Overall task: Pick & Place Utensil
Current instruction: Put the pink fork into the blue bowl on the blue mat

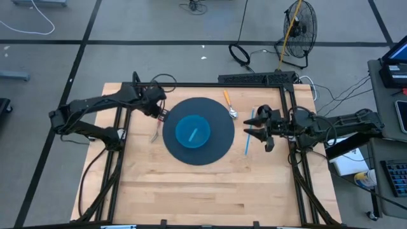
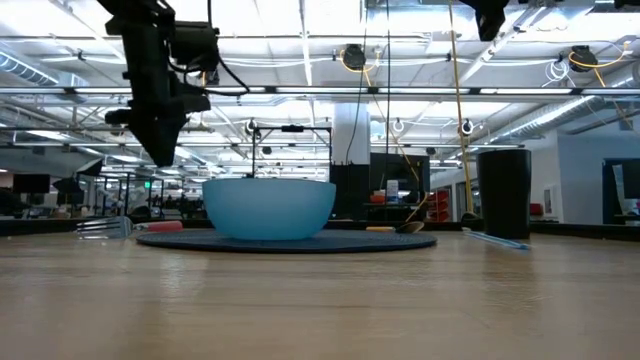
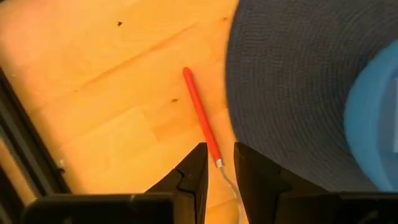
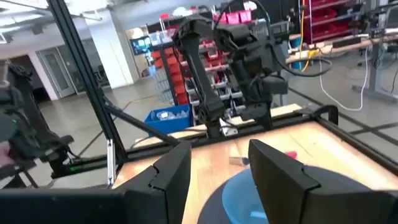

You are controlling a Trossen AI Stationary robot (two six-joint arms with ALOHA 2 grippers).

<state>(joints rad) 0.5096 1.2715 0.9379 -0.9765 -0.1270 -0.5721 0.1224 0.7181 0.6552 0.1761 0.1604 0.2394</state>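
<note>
We see the left gripper (image 3: 217, 171) unclenched over the red-handled fork (image 3: 200, 116), left of centre beside the round mat (image 1: 199, 131) on the wooden table (image 1: 203, 191); the right gripper (image 4: 214, 165) hangs released, 1 fan (image 1: 299, 28) standing beyond.

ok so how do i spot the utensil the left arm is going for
Find the round dark placemat with the blue bowl at the table's middle. On the bare wood by the mat's left edge lies a fork, under the left pincer. Its handle is red; the utensils right of the mat are orange and blue.
</note>
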